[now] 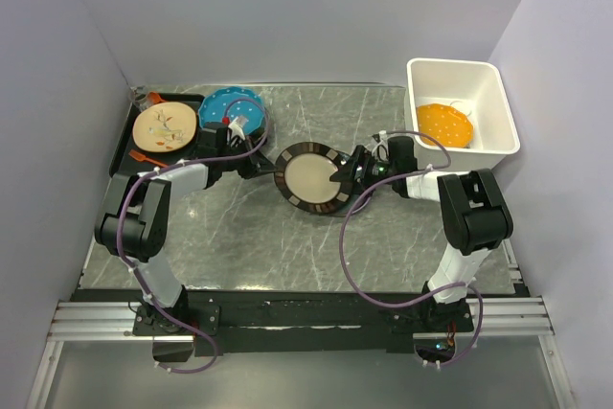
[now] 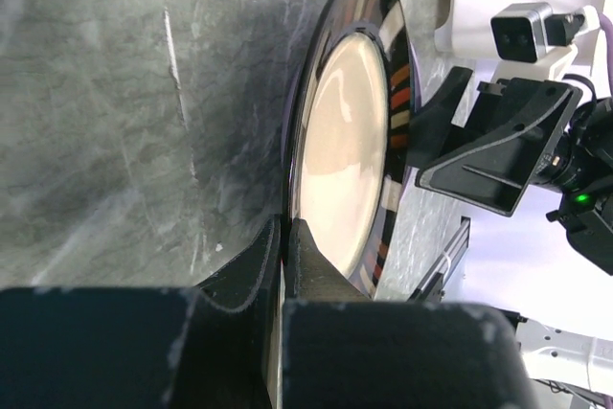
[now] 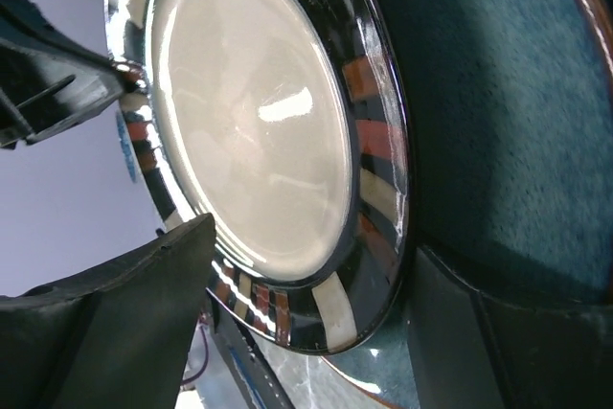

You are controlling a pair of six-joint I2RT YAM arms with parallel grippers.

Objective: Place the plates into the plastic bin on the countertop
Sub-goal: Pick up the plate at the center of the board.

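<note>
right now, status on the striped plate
left gripper shut on striped plate rim. right gripper open, jaws astride opposite rim. orange plate already in plastic bin. only right arm between striped plate and bin.

Off-task items, for your check | flat black rectangular tray (image 1: 127,144): far left, beside the side wall | small orange-handled utensil (image 1: 145,153): lying on tray's near end | silver aluminium frame rails (image 1: 316,318): along near edge | pale lavender walls (image 1: 287,7): enclosing three sides

The grey countertop (image 1: 287,246) bears a bin (image 1: 495,102) beyond and right of the right jaws, and a tray (image 1: 125,143) beyond and left of the left jaws.
</note>
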